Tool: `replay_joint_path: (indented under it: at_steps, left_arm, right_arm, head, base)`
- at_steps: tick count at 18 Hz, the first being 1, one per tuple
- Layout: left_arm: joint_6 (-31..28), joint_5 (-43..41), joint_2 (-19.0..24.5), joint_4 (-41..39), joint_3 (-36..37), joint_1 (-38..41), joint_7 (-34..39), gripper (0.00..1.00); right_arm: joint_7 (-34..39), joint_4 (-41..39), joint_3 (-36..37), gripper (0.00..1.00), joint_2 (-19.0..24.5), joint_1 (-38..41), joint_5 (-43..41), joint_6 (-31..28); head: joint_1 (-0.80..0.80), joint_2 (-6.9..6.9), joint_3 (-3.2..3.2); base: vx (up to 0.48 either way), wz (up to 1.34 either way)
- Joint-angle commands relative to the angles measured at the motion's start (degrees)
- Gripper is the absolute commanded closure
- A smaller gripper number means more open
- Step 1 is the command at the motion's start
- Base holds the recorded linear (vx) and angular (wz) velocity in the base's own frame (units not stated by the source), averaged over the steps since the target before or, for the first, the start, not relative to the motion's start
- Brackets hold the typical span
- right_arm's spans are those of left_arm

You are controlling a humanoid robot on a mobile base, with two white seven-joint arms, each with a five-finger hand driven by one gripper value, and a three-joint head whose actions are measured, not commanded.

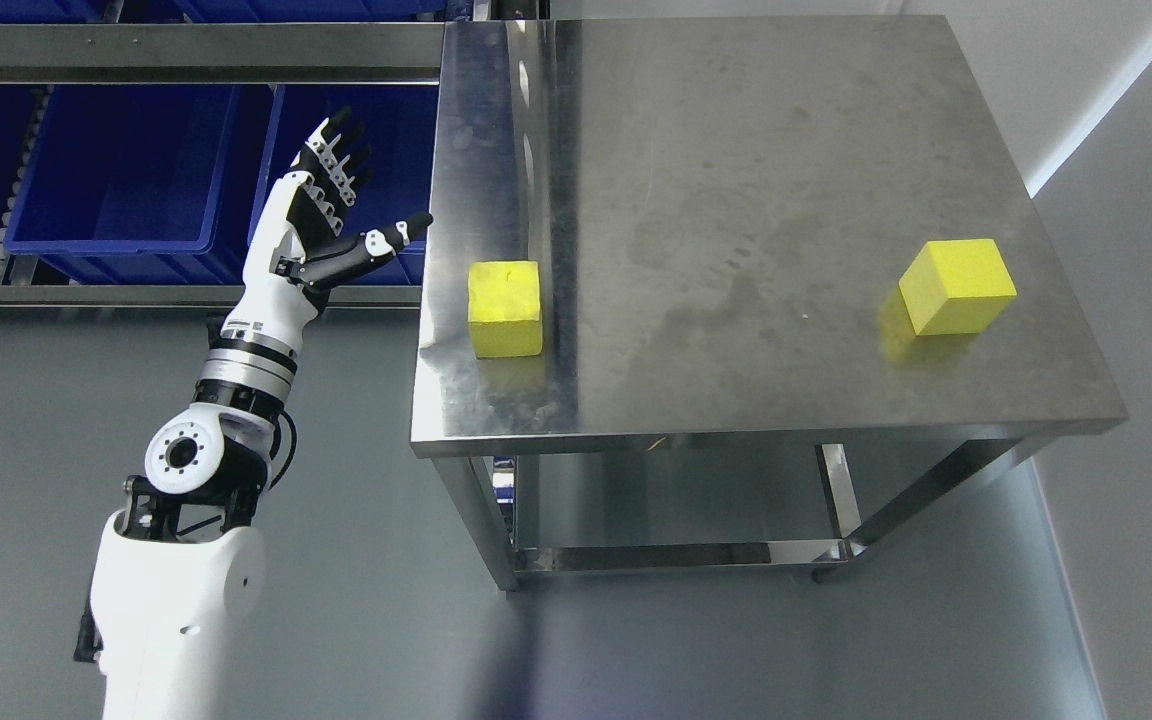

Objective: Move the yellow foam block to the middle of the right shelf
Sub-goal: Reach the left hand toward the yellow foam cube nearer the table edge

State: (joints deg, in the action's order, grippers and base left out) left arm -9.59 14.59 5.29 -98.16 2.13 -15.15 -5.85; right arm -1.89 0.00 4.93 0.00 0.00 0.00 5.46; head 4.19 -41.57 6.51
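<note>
Head view shows the left hand [336, 205] raised beside the steel table [736, 200], at about nine o'clock from the table's middle, off its left edge and in front of the blue bins. Its fingers [341, 150] are spread and the thumb juts toward the table; it grasps nothing. No right arm shows.

Two yellow foam blocks sit on the tabletop. The near-left block [505, 308] rests at roughly eight o'clock on the table, close to the left edge and just right of the thumb tip, though not touched by it. The far-right block [956, 286] sits at about four o'clock, near the right edge, well apart from the hand.

My reading is that the reach is under way and no grasp has begun. The left block looks like the one meant, being nearest the hand, but the task line does not settle which. The next move would call for the hand to swing toward three o'clock, come over the block and close around its side faces.

Both blocks are close to cubes, so neither has a clear long axis. The left one sits square to the table edges; the right one does too, a flat side facing the near edge. A shelf with blue bins [116, 170] lies at ten o'clock; no right shelf is in sight.
</note>
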Motion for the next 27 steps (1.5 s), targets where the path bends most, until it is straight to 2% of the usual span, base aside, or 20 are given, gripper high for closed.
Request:
replay_joint_path:
  at_steps: [1, 7, 11, 16, 18, 21, 25, 27]
  left_arm:
    - [0.4, 0.0, 0.6, -0.3, -3.7, -0.2, 0.0, 0.0]
    - [1.1, 0.0, 1.2, -0.1, -3.8, -2.8, -1.2, 0.0]
    - [3.7, -0.1, 3.3, -0.1, -6.4, -4.5, -22.9, 0.0]
    - [4.0, -0.1, 17.2, 0.0, -5.6, -3.8, -36.0, 0.0]
    - [4.2, -0.7, 19.6, 0.8, -4.2, -3.7, -40.1, 0.0]
    - [4.3, -4.9, 19.4, 3.4, -1.6, -4.5, -40.7, 0.0]
    - [4.4, -9.7, 18.3, 7.6, 5.9, -6.6, -40.7, 0.0]
    - [4.5, -11.2, 16.5, 9.1, 7.3, -7.1, -40.7, 0.0]
  right_arm:
    - [0.0, -1.0, 0.0, 0.0, -1.0, 0.1, 0.2, 0.0]
    - [0.0, -1.0, 0.0, 0.0, -1.0, 0.1, 0.3, 0.0]
    - [0.0, -1.0, 0.0, 0.0, -1.0, 0.1, 0.2, 0.0]
    - [0.0, -1.0, 0.0, 0.0, -1.0, 0.1, 0.2, 0.0]
    - [0.0, -1.0, 0.0, 0.0, -1.0, 0.1, 0.2, 0.0]
    - [0.0, -1.0, 0.0, 0.0, -1.0, 0.1, 0.2, 0.0]
    - [0.0, -1.0, 0.0, 0.0, -1.0, 0.1, 0.2, 0.0]
    - [0.0, -1.0, 0.0, 0.0, -1.0, 0.1, 0.2, 0.0]
  head:
    - [0.0, 0.0, 0.0]
    - [0.0, 0.0, 0.0]
    - [0.0, 0.0, 0.0]
    - [0.0, 0.0, 0.0]
    - [0.0, 0.0, 0.0]
    - [0.0, 0.0, 0.0]
    - [0.0, 0.0, 0.0]
    - [0.0, 0.0, 0.0]
  base:
    - [0.0, 0.0]
    - [0.0, 0.0]
    - [0.0, 0.0]
    - [0.001, 0.0]
    - [0.003, -0.03]
    - [0.003, -0.01]
    - [0.0, 0.0]
    - [0.0, 0.0]
